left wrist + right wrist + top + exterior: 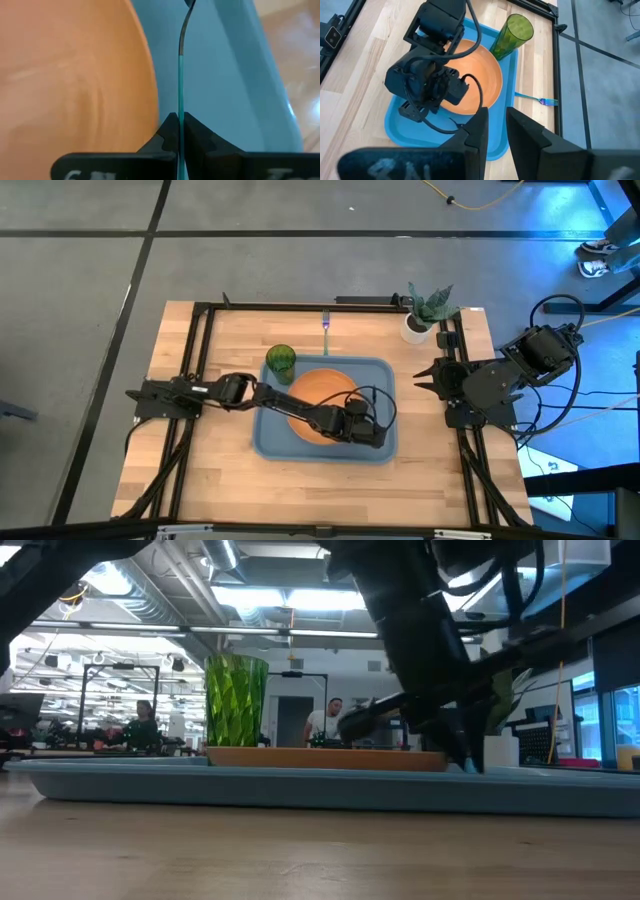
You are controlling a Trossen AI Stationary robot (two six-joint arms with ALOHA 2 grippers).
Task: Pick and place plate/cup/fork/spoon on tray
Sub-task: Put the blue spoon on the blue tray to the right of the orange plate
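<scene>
Two dark, boxy-jointed arms trailing looped black cables.

Orange plate [318,392] – blue-grey tray [268,442] – faceted green cup [281,361] – teal-handled spoon [180,80].

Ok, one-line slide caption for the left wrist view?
Left gripper shut on the spoon, holding it over the tray beside the plate.

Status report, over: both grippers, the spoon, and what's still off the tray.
Left gripper shut on spoon, low over tray beside plate. Right gripper open, parked at table's right edge. Cup on tray; fork still on table.
</scene>
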